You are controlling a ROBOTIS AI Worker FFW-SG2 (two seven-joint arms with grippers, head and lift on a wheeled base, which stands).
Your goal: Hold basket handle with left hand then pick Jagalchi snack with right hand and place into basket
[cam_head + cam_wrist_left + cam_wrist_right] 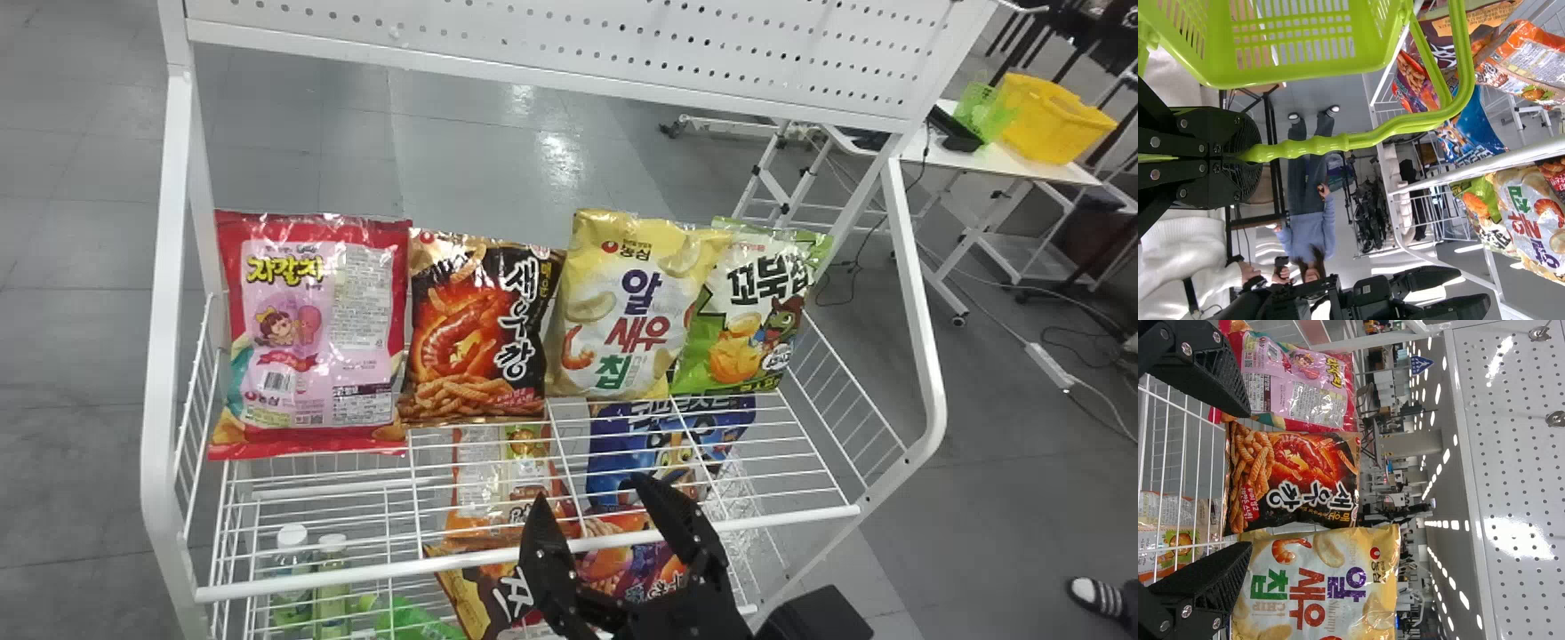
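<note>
Jagalchi snack (311,342), left side of the head view's frame: glossy plastic film, lightly creased, crimped along its upper edge. Black snack bag (476,329), centre of that frame: glossy film with wrinkled reflections. Yellow snack bag (622,307), right of centre: shiny, crinkled film. Rack frame (159,311), left side: white-coated metal tube, smooth. Perforated panel (551,40), upper edge: smooth coated sheet with punched round holes. Floor (293,133), upper left: smooth, light-reflecting. Right gripper (588,491), lower centre: matt black fingers, rough and ridged. Basket (1298,75) and basket handle (1388,129), left wrist view: moulded plastic, smooth, moderately glossy.
</note>
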